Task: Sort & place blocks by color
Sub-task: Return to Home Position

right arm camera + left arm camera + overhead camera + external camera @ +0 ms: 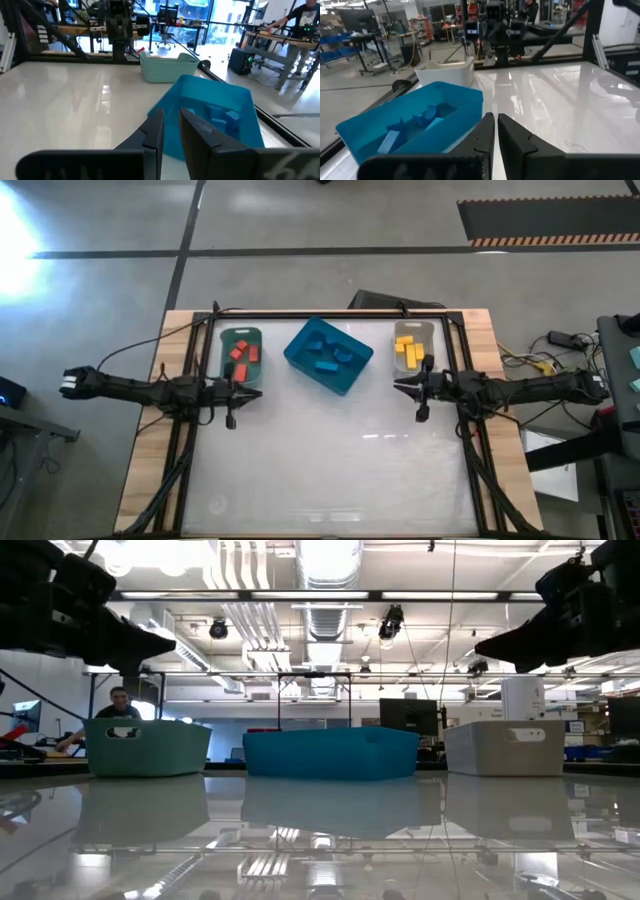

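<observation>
Red blocks (241,352) lie in the green bin (226,358) at the far left. Blue blocks (325,352) lie in the blue bin (352,376) in the middle, and they also show in the left wrist view (415,122). Yellow blocks (406,348) lie in the grey bin (423,330) at the far right. My left gripper (258,392) hovers level just near of the green bin, shut and holding nothing. My right gripper (398,387) hovers level just near of the grey bin, its fingers (155,125) almost together with nothing between them.
The white tabletop (330,460) stretches bare from the bins to the near edge. Black frame rails (190,430) run along both sides. Beyond the far edge, a person (120,705) sits in the room behind the green bin.
</observation>
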Controlling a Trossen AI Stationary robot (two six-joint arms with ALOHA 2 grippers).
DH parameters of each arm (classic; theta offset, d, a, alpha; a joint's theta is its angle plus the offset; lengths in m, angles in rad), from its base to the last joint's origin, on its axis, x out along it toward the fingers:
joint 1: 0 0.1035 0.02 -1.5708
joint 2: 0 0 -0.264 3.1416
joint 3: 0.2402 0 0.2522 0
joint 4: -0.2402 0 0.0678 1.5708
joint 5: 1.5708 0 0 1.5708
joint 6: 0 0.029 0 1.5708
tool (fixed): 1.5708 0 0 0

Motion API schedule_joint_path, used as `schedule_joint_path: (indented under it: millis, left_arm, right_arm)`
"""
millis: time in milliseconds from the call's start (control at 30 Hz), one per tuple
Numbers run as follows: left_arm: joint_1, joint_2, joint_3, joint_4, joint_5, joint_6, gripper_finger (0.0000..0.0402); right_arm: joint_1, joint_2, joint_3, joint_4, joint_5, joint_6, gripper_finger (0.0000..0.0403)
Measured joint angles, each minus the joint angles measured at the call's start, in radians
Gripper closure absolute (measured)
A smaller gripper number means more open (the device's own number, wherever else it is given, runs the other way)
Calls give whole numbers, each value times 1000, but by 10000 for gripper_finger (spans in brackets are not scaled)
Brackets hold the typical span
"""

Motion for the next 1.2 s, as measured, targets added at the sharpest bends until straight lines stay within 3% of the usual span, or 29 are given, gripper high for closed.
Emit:
schedule_joint_path:
  millis: [700, 1200]
  left_arm:
    - [0, 77, -3, -1, -1, -6, 394]
    - [0, 173, -4, -3, -2, -6, 394]
  right_arm:
    - [-1, -213, -3, -62, -2, -65, 371]
    - [-1, -271, -22, -107, -55, -132, 371]
